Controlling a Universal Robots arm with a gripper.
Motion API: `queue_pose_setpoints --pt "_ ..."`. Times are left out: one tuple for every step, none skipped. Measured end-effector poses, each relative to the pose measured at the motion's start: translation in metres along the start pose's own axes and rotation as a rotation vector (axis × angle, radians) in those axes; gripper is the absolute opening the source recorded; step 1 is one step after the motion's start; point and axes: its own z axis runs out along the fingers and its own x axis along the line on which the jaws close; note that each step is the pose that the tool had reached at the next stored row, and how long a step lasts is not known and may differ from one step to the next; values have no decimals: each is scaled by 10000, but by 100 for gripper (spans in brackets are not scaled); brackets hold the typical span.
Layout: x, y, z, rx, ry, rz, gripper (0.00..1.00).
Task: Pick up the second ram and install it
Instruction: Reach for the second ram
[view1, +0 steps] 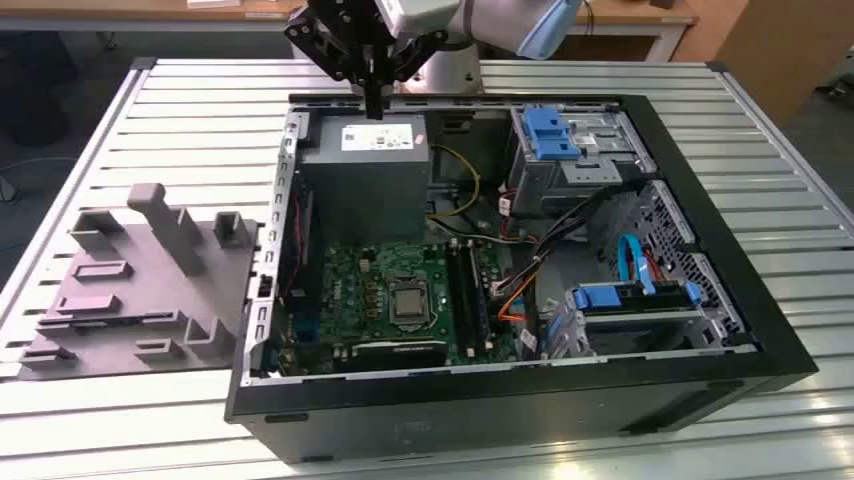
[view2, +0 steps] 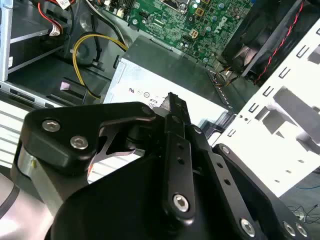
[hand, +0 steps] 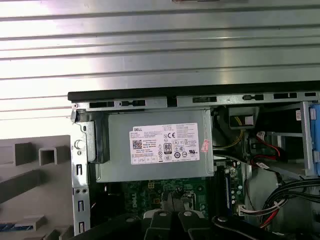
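bench (view1: 160, 100): slatted metal, carries case and fixture
case (view1: 534, 400): open
fixture (view1: 134, 290): grey, on the exterior view's left of the case
power supply (view1: 363, 180): far corner of case
gripper (view1: 378, 108): above power supply's far edge, jaws closed together, empty
second ram (hand: 14, 227): blue strip on fixture, well apart from gripper

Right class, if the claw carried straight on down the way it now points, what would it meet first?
Most likely the grey power supply. The claw hangs shut, pointing down over its white label at the far end of the case. Depth is unclear, so how much gap remains is uncertain.
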Motion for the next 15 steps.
queue_pose_setpoints --pt "0 0 0 0 0 0 11" --pt "0 0 0 1 0 0 11" --pt "0 0 0 0 0 0 11" --pt "0 0 0 0 0 0 11" --pt "0 0 0 0 0 0 11" --pt "0 0 0 0 0 0 11" --pt "0 0 0 0 0 0 11" --pt "0 0 0 0 1 0 11" --pt "0 0 0 0 0 0 11" --pt "2 0 0 1 0 0 11" --pt "5 0 0 1 0 1 11" --pt "9 0 1 1 0 1 11" --pt "18 -2 1 0 0 1 11" --pt "27 -2 1 1 0 1 11" --pt "37 -3 1 1 1 0 11"
